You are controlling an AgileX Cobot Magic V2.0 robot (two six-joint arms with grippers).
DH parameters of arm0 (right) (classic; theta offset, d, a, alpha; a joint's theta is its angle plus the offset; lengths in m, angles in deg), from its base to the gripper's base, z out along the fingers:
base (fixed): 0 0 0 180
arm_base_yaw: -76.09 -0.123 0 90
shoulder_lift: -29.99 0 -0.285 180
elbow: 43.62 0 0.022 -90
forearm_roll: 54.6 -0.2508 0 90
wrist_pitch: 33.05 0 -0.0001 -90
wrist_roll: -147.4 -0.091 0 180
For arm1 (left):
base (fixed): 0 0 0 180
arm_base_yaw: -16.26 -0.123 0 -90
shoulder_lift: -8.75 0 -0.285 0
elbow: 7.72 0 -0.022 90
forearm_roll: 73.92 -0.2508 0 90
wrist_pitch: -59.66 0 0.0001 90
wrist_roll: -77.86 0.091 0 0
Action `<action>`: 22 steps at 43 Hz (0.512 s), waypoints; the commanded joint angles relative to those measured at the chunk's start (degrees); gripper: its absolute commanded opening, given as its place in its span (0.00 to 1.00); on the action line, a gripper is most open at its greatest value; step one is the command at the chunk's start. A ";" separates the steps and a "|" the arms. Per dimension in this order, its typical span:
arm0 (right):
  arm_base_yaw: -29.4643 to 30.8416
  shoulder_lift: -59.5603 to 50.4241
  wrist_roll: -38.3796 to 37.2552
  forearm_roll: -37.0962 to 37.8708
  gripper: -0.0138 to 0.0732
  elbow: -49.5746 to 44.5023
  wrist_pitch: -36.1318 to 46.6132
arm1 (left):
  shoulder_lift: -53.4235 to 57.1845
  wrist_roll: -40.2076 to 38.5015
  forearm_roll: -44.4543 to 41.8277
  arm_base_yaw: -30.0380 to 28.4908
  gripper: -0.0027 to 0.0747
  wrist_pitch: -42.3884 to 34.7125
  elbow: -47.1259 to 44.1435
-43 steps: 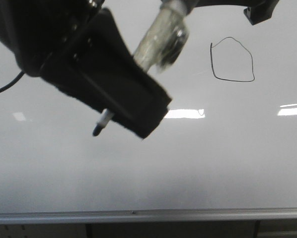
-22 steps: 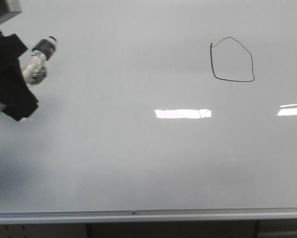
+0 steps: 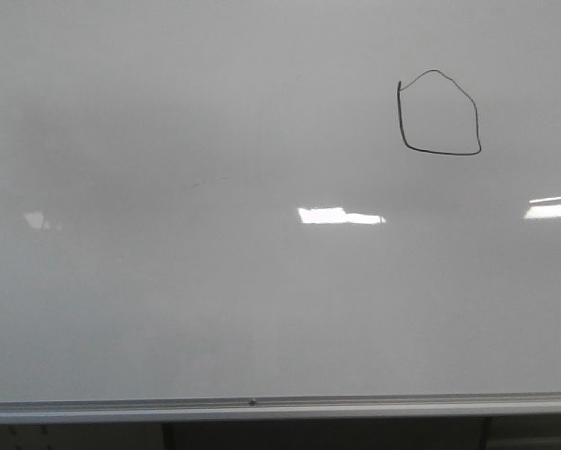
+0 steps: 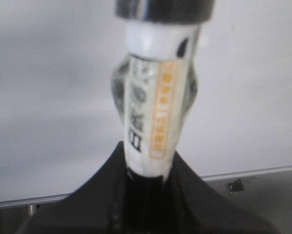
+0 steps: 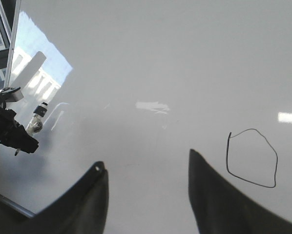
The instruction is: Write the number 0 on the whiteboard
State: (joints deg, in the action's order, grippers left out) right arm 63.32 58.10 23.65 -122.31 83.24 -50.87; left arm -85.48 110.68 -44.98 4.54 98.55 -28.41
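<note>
now left gripper (image 4: 146,195) clamps a marker (image 4: 153,122); right gripper (image 5: 148,195) gapes empty.

One number 0 (image 3: 439,113), one whiteboard (image 3: 262,281), seemingly one marker (image 4: 153,117)

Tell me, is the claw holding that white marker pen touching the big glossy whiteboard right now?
Apart. The right wrist view shows the left claw with the white marker pen at the glossy whiteboard's far edge; the front view shows no claw over the board.

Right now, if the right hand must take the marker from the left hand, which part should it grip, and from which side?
Probably the labelled barrel of the marker, standing free beyond the left hand; the other end pokes out on the far side of its fingers. The open right hand should come sideways, across the round barrel.
</note>
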 commanded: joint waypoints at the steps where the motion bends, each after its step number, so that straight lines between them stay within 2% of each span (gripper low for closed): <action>1: 0.29 -1.73 0.83 -1.58 0.48 0.65 2.60 | 1.74 -0.55 1.07 -0.70 0.01 -4.15 1.43; 6: 0.29 -2.08 0.83 -1.58 0.16 0.61 2.49 | 0.84 -0.55 0.40 -0.70 0.01 -7.70 1.43; 8: 0.29 -2.08 0.83 -1.58 0.07 0.61 2.55 | -0.07 -0.55 0.15 -0.70 0.01 -8.90 1.43; 22: 0.29 -2.08 0.83 -1.58 0.08 0.61 2.55 | -5.05 -0.55 0.05 -0.70 0.01 -13.11 1.43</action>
State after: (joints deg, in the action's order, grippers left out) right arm 63.32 55.67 23.78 -122.31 82.37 -50.28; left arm -91.62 110.68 -45.83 3.97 88.76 -28.41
